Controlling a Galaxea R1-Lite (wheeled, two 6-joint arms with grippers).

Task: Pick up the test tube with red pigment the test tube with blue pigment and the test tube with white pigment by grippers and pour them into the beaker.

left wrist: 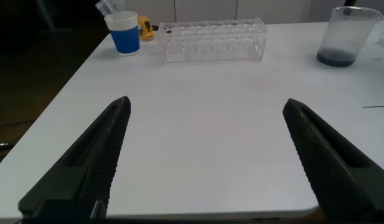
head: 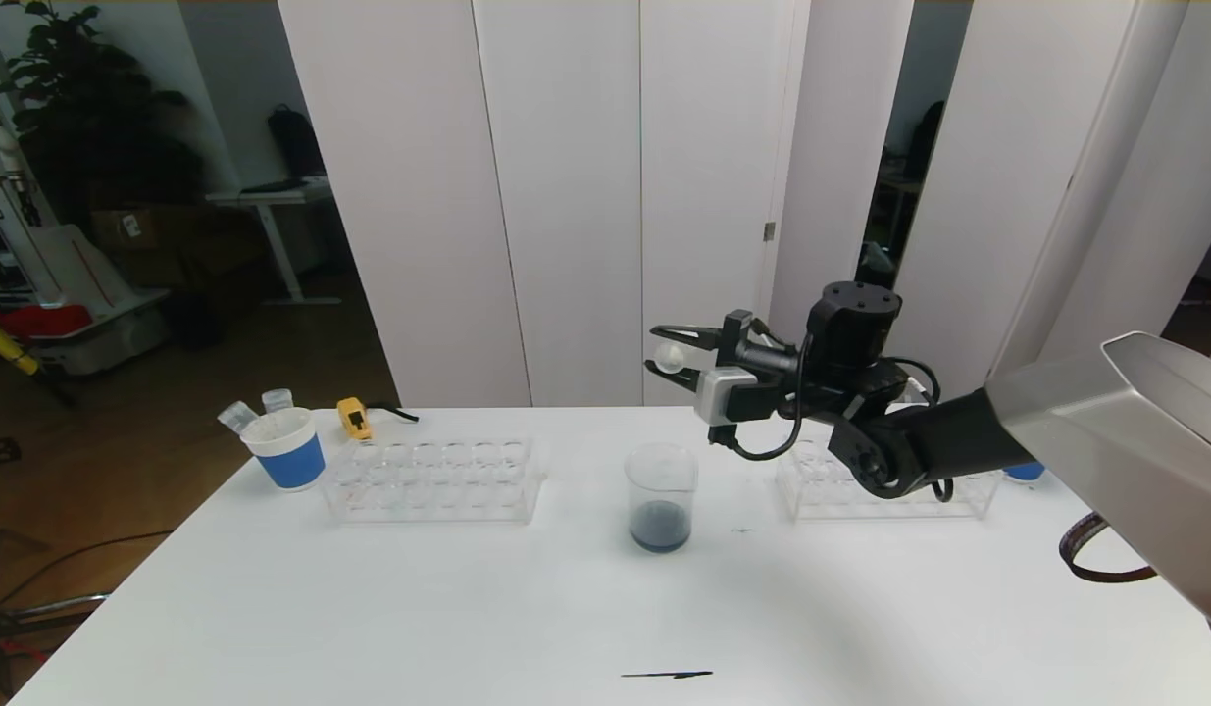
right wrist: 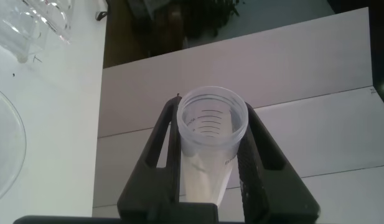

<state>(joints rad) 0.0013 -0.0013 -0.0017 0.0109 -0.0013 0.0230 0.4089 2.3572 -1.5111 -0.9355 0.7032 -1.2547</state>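
The beaker (head: 661, 497) at mid-table already holds dark bluish liquid, so I judge some pouring done. The right gripper (head: 667, 361), clenched on the test tube with white pigment (right wrist: 211, 143), holds it above the beaker with clear air around. The left gripper (left wrist: 207, 155) hangs released over bare table.
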